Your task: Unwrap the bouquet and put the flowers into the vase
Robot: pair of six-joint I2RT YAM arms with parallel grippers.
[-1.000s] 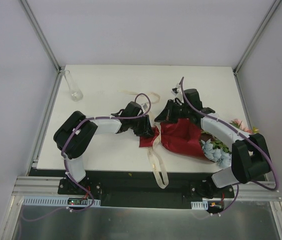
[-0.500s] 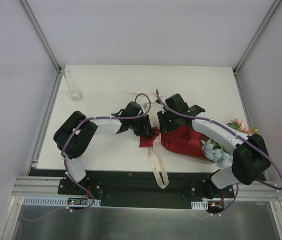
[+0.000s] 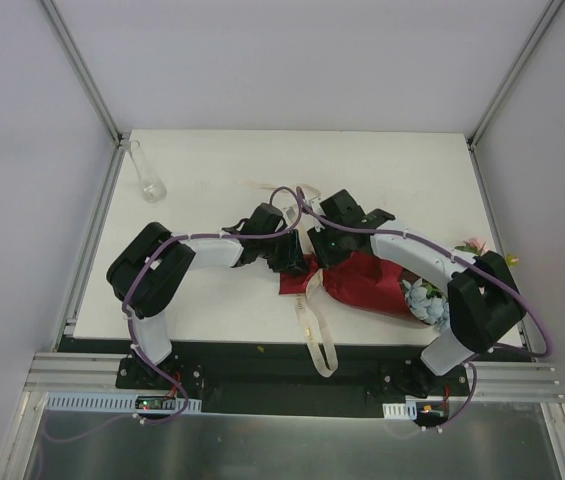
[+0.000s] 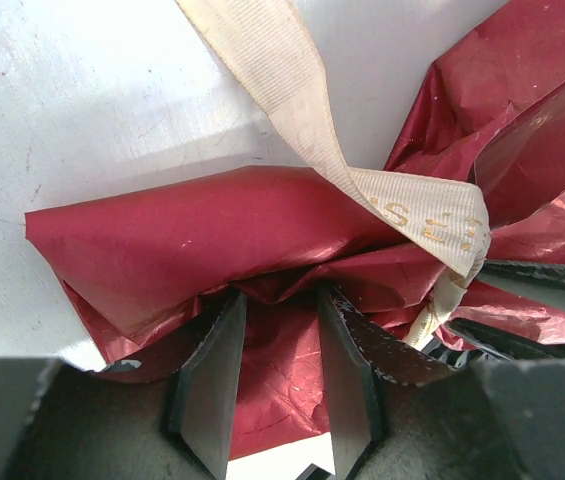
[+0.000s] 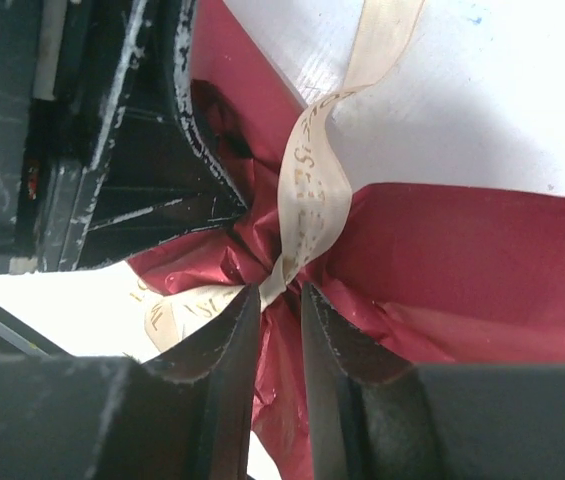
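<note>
**Left end effector.** I read the left end effector (image 4: pixel 277 298) as clenched on the bouquet (image 3: pixel 367 280). Its fingers (image 4: pixel 207 380) stand partly apart. A crumpled fold of dark red wrapping paper at the narrow end fills the gap between them.

**Right end effector.** The right end effector (image 5: pixel 280 292) is released. Its fingers (image 5: pixel 224 350) leave a narrow gap. The tips sit just at the point where the cream ribbon (image 5: pixel 312 200) crosses the gathered paper. I see crumpled red paper between them. The two end effectors sit tip to tip, close together at the same neck of the wrap.

**Location of the task items.**
- The bouquet lies on its side on the counter (image 3: pixel 412 170), near the front edge, with its narrow end toward the left arm.
- The flowers (image 3: pixel 427 300) stay inside the wrap. Pale blue blooms show at the wide end under the right arm, and a pink bloom shows beyond them.
- One tail of the ribbon runs off the front edge of the counter.
- The vase (image 3: pixel 149 172) stands upright in the far left corner, well apart from the bouquet.

**Change since the earlier frames.**
- A second ago the right end effector was above the far edge of the red paper, clear of the left one.
- It has since swung leftward and down to the neck of the wrap.
- The left arm, the bouquet and the vase have not moved.
</note>
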